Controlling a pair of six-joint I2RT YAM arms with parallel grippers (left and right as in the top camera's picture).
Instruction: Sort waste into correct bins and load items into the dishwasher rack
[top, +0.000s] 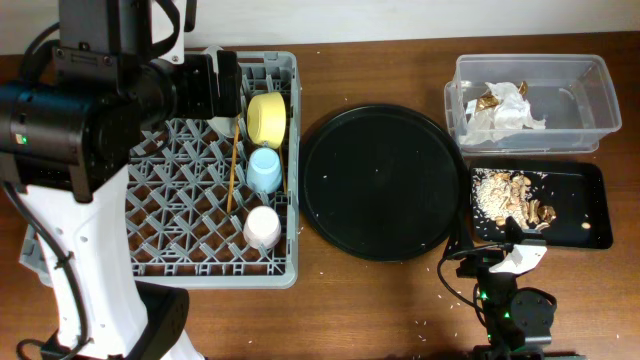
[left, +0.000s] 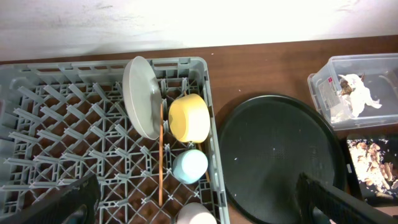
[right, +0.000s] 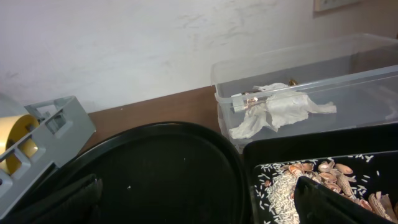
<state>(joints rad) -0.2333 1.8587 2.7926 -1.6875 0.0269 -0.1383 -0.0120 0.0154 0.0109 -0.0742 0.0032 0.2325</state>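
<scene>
The grey dishwasher rack (top: 160, 215) holds the yellow bowl (top: 268, 118), the light blue cup (top: 264, 168), the small pink cup (top: 262, 226) and the chopsticks (top: 233, 170). In the left wrist view the pale plate (left: 142, 96) stands on edge beside the bowl (left: 189, 117). My left gripper (top: 225, 80) (left: 196, 186) is open and empty above the rack. White napkins with a brown wrapper piece (top: 505, 108) lie in the clear tub (top: 590, 95). Food scraps (top: 510, 195) lie in the shallow black tray (top: 580, 215). My right gripper (top: 497, 252) (right: 199, 193) is open and empty near that tray's front.
A large round black tray (top: 383, 182) lies between the rack and the bins. A few grains are scattered on the wooden table near the right arm. A white wall runs behind the table.
</scene>
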